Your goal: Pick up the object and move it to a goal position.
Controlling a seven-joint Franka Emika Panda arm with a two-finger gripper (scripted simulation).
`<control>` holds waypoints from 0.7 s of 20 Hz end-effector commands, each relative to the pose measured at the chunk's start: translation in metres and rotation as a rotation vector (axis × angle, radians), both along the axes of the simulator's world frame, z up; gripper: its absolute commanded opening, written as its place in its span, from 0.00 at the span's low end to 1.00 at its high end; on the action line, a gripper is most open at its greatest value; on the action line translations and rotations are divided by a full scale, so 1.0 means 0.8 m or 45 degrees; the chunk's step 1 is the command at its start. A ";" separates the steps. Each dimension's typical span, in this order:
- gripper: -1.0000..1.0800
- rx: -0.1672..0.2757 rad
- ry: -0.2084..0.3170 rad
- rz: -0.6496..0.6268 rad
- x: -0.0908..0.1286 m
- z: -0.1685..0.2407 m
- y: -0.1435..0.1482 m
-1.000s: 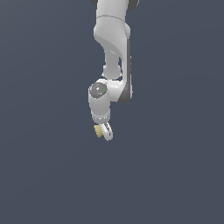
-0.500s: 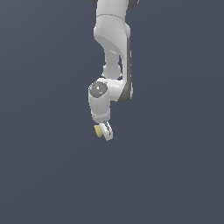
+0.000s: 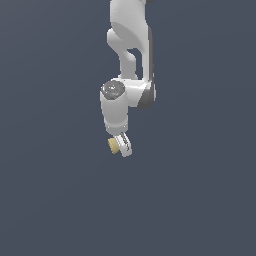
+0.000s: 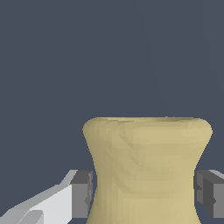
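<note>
Wrist view, item 1: object, tan-yellow spool w/ narrow waist & flared round end, fills the lower middle of frame. Dark grey pads sit one each side of the waist, flush against it or nearly so; no gap readable on either side. Fingers read as clamped on the spool at its narrow part. Flared end projects beyond the fingertips.

Exterior view, item 2: gripper at the low end of the white arm, pointing down & slightly tilted. Object shows as a small yellow bit on the exterior view's left of the near finger, partly hidden by it. Nothing seen beneath it, only plain dark grey backdrop; no table edge or surface discernible, so height above any support can't be told.

Item 3, change vs. 1.0 s & 0.5 s ago: arm pose looks essentially the same in those two, but has visibly changed since 0.5 s ago; spool's place in the fingers looks essentially the same across all three. Spool has not slipped in the grasp.

Item 4, meaning for task (judgement): pick-up looks done, grasp appears stable; phase is carry to goal, or near arrival. No goal marker visible in either view, so remaining travel can't be judged.
</note>
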State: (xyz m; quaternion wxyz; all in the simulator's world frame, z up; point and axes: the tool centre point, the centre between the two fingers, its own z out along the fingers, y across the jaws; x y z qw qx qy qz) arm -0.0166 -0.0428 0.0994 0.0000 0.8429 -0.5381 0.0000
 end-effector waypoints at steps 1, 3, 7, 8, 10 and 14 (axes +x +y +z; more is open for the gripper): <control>0.00 0.000 -0.001 0.000 0.005 0.028 0.005; 0.00 -0.001 -0.001 -0.001 0.009 0.052 0.008; 0.00 -0.002 -0.001 -0.002 0.019 0.107 0.017; 0.00 -0.003 -0.001 -0.002 0.021 0.121 0.019; 0.00 -0.003 -0.001 -0.002 0.026 0.148 0.024; 0.00 -0.004 0.000 -0.003 0.036 0.200 0.033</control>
